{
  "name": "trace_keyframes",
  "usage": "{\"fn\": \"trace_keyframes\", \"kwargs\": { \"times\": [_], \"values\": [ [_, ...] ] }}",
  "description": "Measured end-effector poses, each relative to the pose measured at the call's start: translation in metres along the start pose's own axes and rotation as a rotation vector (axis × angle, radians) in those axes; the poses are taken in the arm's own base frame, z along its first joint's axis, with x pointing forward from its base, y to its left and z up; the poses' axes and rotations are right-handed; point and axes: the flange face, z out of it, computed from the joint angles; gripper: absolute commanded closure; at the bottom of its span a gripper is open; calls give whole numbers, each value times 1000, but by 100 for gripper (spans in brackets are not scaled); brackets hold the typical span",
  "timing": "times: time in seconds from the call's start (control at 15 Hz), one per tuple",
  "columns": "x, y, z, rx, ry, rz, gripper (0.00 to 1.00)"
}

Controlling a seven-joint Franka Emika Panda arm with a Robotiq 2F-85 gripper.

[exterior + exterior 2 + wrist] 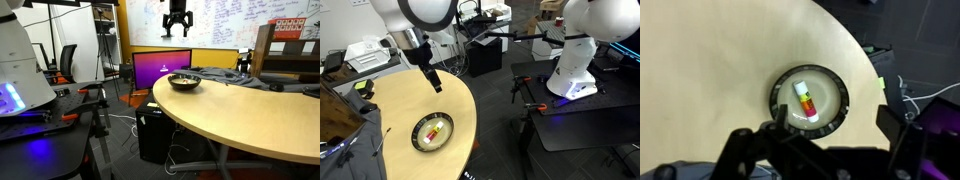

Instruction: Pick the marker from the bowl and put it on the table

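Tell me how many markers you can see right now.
1. The marker lies inside the bowl on the table; no other marker shows, though some could be hidden.

The arm was held raised, with the wrist directed downward. The gripper was suspended high, clear of all contact. In the wrist view, the fingers were seen spread wide apart.
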Motion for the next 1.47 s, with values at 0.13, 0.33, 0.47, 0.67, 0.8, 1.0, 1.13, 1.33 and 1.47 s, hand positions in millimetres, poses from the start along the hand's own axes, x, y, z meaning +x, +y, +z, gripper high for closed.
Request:
{"fn": "trace_keyframes", "kwargs": {
  "times": [0.13,0.33,0.47,0.67,0.8,1.0,1.13,1.33,1.47],
  "values": [
    [17,-21,3,-17,-4,-113,0],
    [24,-36,4,-43,-20,-226,0],
    [23,-33,5,-44,-21,-238,0],
    [22,-32,5,-44,-22,-247,0],
    [22,-32,6,-45,-22,-248,0],
    [28,-33,27,-120,-31,-325,0],
    [39,-36,58,-149,-27,-381,0],
    [61,-34,104,-121,-32,-447,0],
    [77,-25,129,-105,-35,-475,0]
  ]
}}
